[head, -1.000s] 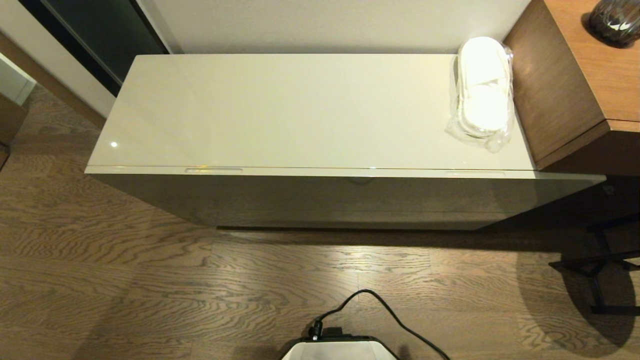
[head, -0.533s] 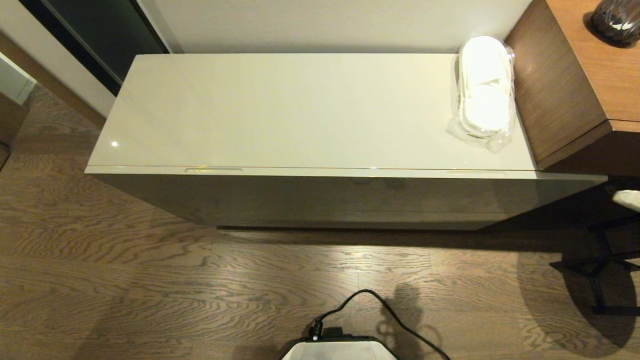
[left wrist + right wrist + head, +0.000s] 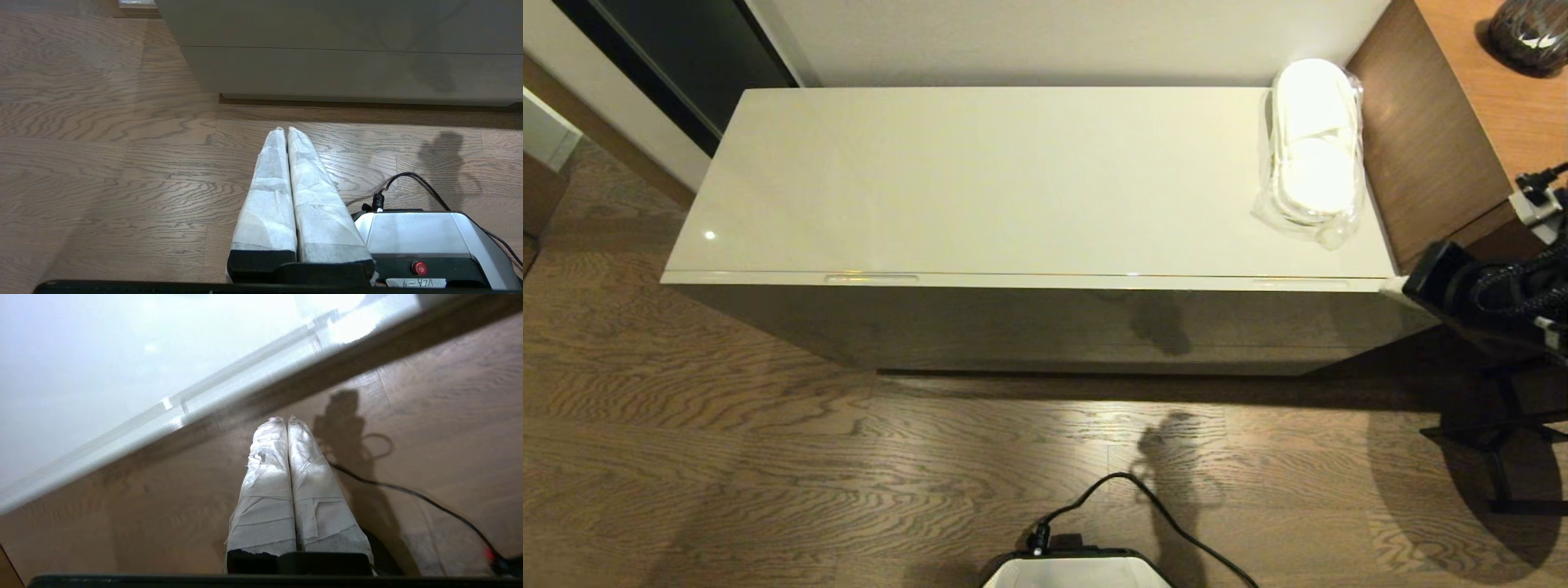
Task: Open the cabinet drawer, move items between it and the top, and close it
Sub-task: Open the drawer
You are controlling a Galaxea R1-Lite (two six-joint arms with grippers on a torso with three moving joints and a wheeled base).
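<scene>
We see the long, glossy cream-beige cabinet top (image 3: 1013,180) running left to right before us, its long axis parallel to the wall. The cabinet drawer (image 3: 1054,322) below is fully pushed in, its dark glossy front flush under the top's edge, with two narrow recessed slots along that edge. The pair of white flat slippers in clear plastic wrap (image 3: 1313,151) lies at the top's far right end, just beside the brown wood-grain desk (image 3: 1429,139), its long axis pointing from the front edge toward the wall. A second ago no arm showed in the head view; now our right arm has come in at the right edge by the cabinet's front corner. Our right gripper (image 3: 287,420), white-wrapped fingers clenched on nothing, hangs above the floor near the front edge. Our left gripper (image 3: 286,131) sits parked low, fingers pressed together, empty.
</scene>
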